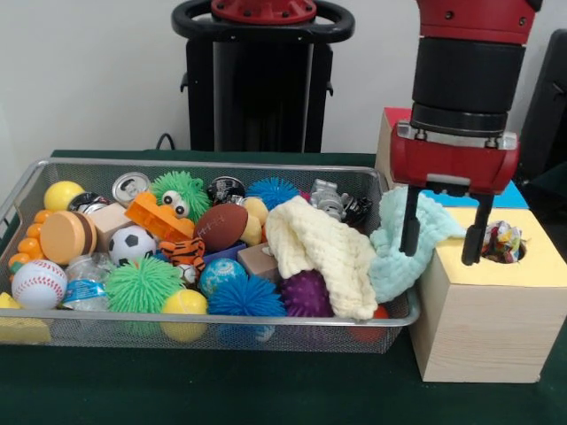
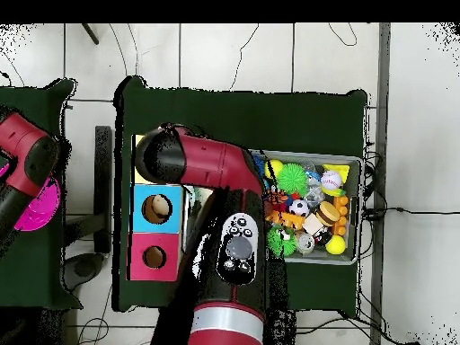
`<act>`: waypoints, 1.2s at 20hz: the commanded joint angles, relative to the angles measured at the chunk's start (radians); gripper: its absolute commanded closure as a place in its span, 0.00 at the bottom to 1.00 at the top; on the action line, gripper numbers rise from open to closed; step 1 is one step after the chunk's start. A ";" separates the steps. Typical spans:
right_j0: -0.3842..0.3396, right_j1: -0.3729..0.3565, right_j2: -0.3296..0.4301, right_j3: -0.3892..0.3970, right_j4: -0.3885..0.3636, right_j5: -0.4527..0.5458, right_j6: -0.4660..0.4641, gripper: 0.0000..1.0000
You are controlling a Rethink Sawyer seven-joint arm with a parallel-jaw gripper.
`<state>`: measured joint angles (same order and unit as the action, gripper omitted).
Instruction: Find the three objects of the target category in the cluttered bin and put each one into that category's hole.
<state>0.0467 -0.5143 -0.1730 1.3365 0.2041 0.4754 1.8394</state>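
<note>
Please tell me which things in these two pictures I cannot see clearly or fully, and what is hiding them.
- Yellow-topped hole, front view: only its near rim shows; the dotted cloth fills it. Overhead, the arm covers it.
- Gripper, overhead view: hidden beneath the arm itself.
- Teal cloth, front view: one finger crosses it, so contact cannot be judged.
- Wire bin, overhead view: the arm covers its side nearest the boxes, both waffle cloths included.
- Red-topped box, front view: behind the gripper.

The dark green worktop (image 1: 221, 390) carries the wire-mesh bin (image 1: 221, 332) at left (brim-full) and the yellow-topped wooden box (image 1: 487, 328) touching it at right.
</note>
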 commanded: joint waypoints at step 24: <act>-0.174 -0.073 0.351 0.143 0.035 0.272 -0.045 0.00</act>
<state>-0.0866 -0.6039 0.0301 1.3489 0.2216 0.6022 1.8394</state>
